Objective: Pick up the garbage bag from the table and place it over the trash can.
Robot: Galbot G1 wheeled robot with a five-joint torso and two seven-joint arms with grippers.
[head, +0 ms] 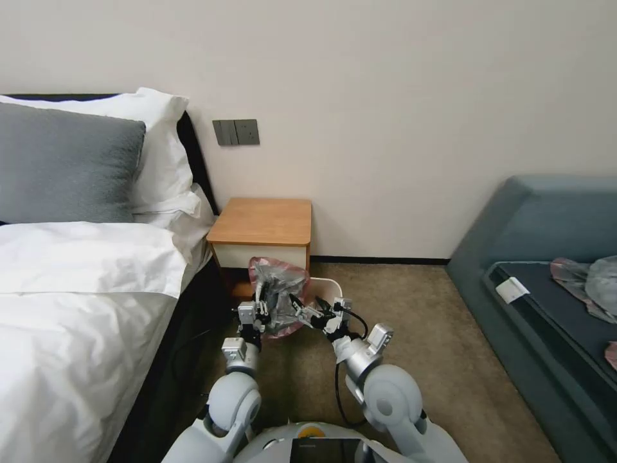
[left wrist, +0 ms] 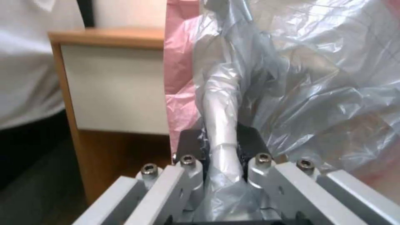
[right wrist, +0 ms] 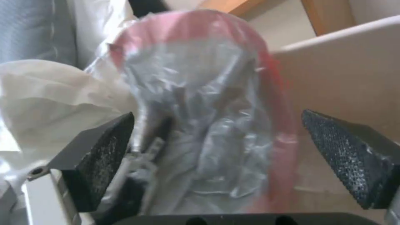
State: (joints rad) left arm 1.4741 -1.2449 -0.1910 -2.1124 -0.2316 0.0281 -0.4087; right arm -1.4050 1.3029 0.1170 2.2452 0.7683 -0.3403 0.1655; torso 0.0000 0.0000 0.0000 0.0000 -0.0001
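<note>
Silver-white rounded arms (head: 234,399), black cables, textured black pincer pads (right wrist: 342,150).

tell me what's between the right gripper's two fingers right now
Nothing is pinched: in the right wrist view the right gripper stands open, the garbage bag hanging just beyond the gap.

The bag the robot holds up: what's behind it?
Behind the bag stand the table and the bin's rim. The bin's near side is covered.

Glossy crinkled plastic garbage bag (left wrist: 300,81); matt wooden table (head: 263,222); smooth plastic trash can (right wrist: 346,72).
</note>
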